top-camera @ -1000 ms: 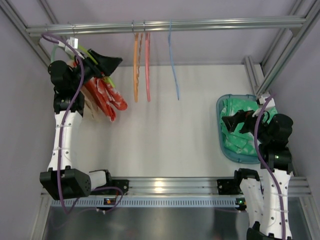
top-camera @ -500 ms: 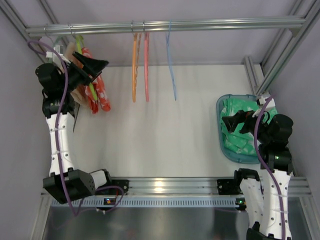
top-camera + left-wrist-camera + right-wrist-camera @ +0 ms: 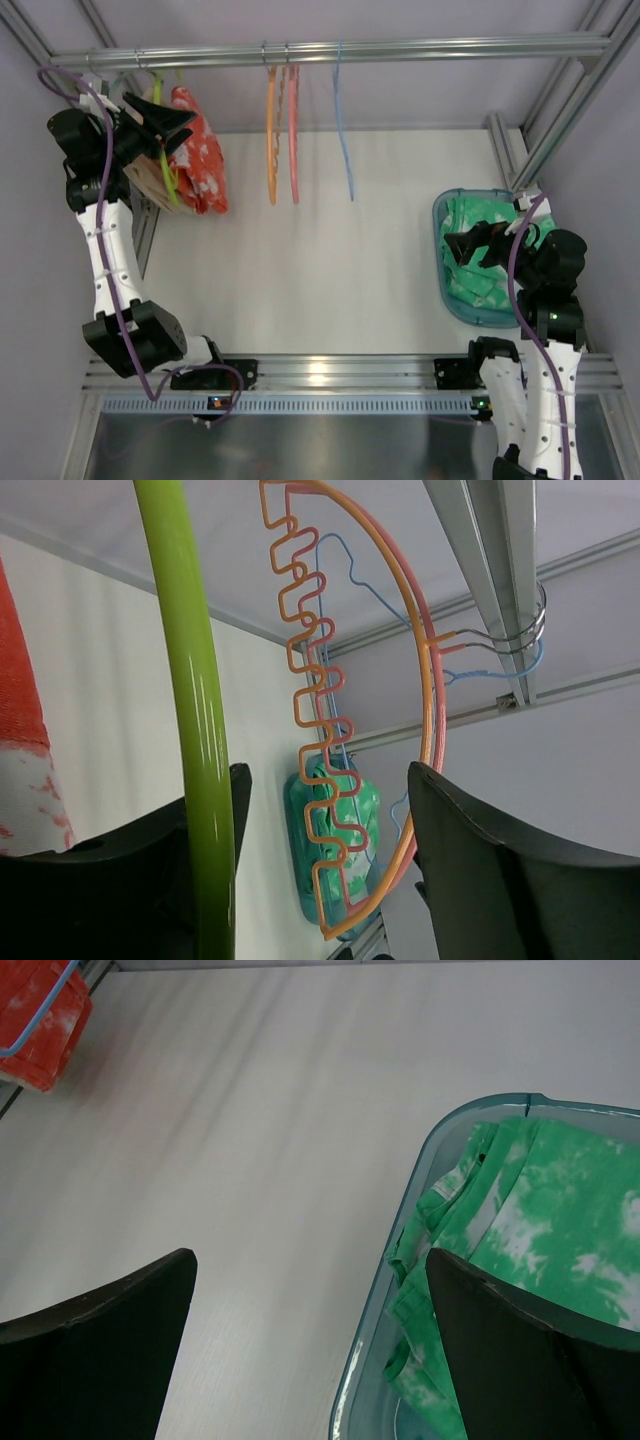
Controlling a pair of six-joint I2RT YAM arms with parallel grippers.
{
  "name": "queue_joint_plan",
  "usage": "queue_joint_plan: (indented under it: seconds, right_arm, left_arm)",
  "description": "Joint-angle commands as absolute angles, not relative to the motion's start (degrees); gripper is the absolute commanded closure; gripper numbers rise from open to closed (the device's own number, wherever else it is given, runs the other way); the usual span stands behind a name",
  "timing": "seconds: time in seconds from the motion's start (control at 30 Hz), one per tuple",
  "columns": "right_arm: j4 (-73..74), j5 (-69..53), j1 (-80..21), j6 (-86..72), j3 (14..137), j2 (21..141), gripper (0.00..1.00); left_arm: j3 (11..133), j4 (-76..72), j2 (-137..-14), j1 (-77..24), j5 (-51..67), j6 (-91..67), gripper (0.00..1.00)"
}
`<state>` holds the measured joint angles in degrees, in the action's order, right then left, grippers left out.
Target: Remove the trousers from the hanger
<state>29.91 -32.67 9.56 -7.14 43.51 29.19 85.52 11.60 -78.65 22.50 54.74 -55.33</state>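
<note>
The lime hanger (image 3: 166, 168) hangs from the rail at the far left, and the red-orange trousers (image 3: 201, 152) with white splotches hang on it. My left gripper (image 3: 180, 128) is up at the hanger's top, just under the rail. In the left wrist view the hanger's bar (image 3: 187, 730) runs upright across the left finger (image 3: 120, 880). The wide gap between the fingers of the left gripper (image 3: 330, 790) holds nothing. A strip of the trousers (image 3: 15, 690) shows at the left edge. My right gripper (image 3: 470, 245) (image 3: 310, 1340) stands open over the basin's left rim.
A tan garment (image 3: 145, 185) hangs behind the lime hanger. Orange (image 3: 271, 140), pink (image 3: 294, 140) and blue (image 3: 343, 130) hangers hang bare from the rail (image 3: 420, 46). A teal basin (image 3: 443, 275) at the right holds green-and-white cloth (image 3: 540, 1220).
My left arm has swung left and back toward the rail. The hanger and trousers have gone from splayed out over the table to hanging close under the rail. The right arm has not moved.
</note>
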Motion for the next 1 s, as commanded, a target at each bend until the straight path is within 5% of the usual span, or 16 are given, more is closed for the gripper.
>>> queue_joint_plan:
  seconds: [0.0,0.1,0.2,0.6,0.73,0.97]
  right_arm:
    - [29.8,-33.0,9.8,-6.3,43.4,28.8,0.00]
    - [29.6,-33.2,9.9,-6.6,43.3,29.1,0.01]
    - [29.5,-33.1,9.9,-6.6,43.3,29.0,0.01]
    - [29.4,-33.4,9.9,-6.8,43.2,29.2,0.00]
    - [29.1,-33.6,9.8,-6.9,43.2,29.4,0.01]
    - [28.8,-33.7,9.8,-7.2,42.9,29.4,0.01]
  left_arm:
    - [87.7,9.6,-78.4,23.1,59.2,-55.7,0.31]
    - [87.9,8.7,-79.1,23.4,61.3,-56.1,0.33]
    - [88.1,7.0,-79.7,24.0,64.6,-56.9,0.23]
    - [90.0,4.0,-80.8,29.4,71.2,-60.4,0.27]
    - [89.7,3.9,-80.9,29.4,72.1,-59.8,0.56]
    - [89.4,3.9,-81.7,29.4,72.8,-57.9,0.80]
